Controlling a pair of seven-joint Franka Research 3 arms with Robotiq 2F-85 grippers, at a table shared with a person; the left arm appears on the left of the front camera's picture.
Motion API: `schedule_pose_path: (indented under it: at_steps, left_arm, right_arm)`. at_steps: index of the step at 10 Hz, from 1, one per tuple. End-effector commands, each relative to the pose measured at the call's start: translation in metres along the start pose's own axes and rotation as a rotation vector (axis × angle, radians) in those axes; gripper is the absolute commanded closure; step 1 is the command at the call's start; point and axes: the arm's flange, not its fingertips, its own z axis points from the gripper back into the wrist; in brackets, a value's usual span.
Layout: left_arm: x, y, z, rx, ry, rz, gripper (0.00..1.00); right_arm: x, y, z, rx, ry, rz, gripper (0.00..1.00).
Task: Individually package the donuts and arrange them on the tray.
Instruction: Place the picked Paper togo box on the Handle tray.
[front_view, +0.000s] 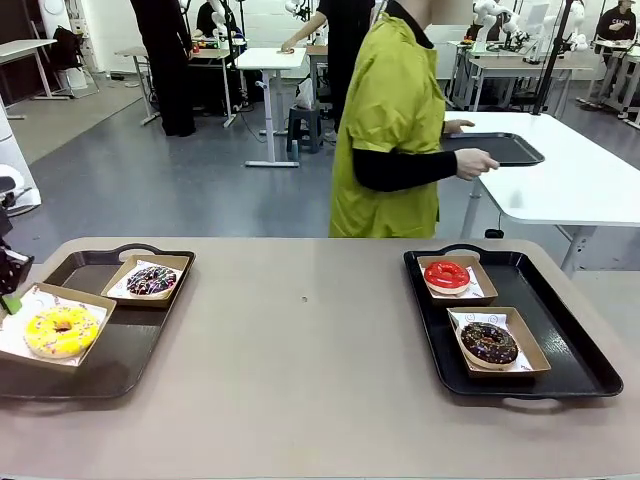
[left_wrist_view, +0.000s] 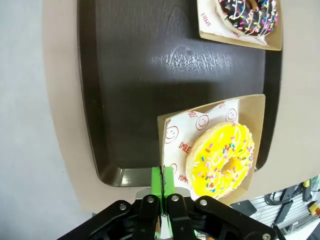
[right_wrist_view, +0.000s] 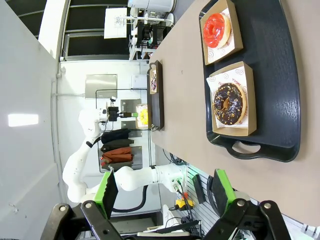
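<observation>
Above the left tray (front_view: 125, 350) a yellow sprinkled donut (front_view: 62, 331) lies in a paper-lined cardboard box (front_view: 95, 300). My left gripper (front_view: 11, 298) at the picture's left edge is shut on that box's near wall. In the left wrist view its green pads (left_wrist_view: 168, 181) pinch the box (left_wrist_view: 250, 107) beside the yellow donut (left_wrist_view: 223, 160). A chocolate donut with coloured sprinkles (front_view: 151, 280) (left_wrist_view: 247, 14) sits boxed farther back. The right tray (front_view: 570, 345) holds a boxed red donut (front_view: 447, 275) (right_wrist_view: 216, 30) and a boxed dark chocolate donut (front_view: 489, 343) (right_wrist_view: 228, 103). My right gripper (right_wrist_view: 165, 192) hangs open, high beside that tray (right_wrist_view: 280, 75).
Bare tan table (front_view: 300, 350) lies between the two trays. Beyond the far edge a person in a yellow-green top (front_view: 390, 120) holds a black tray (front_view: 500, 148) over a white table (front_view: 570, 180). Other tables and people stand farther back.
</observation>
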Motion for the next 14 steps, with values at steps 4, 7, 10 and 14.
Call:
schedule_pose_path:
  at_steps: [4, 7, 10, 14]
  left_arm:
    - [0.017, -0.006, -0.028, -0.006, 0.005, 0.013, 0.99]
    - [0.023, -0.01, -0.036, -0.005, 0.02, -0.005, 0.99]
    - [0.026, -0.011, -0.04, -0.008, 0.035, -0.015, 0.44]
    - [0.025, -0.008, -0.035, -0.028, 0.042, -0.022, 0.0]
  right_arm:
    - [-0.001, 0.0, 0.0, 0.013, -0.001, 0.001, 0.0]
    - [-0.001, 0.0, 0.0, 0.013, -0.001, 0.001, 0.0]
    - [-0.001, 0.0, 0.0, 0.013, -0.001, 0.001, 0.0]
    - [-0.001, 0.0, 0.0, 0.013, -0.001, 0.001, 0.0]
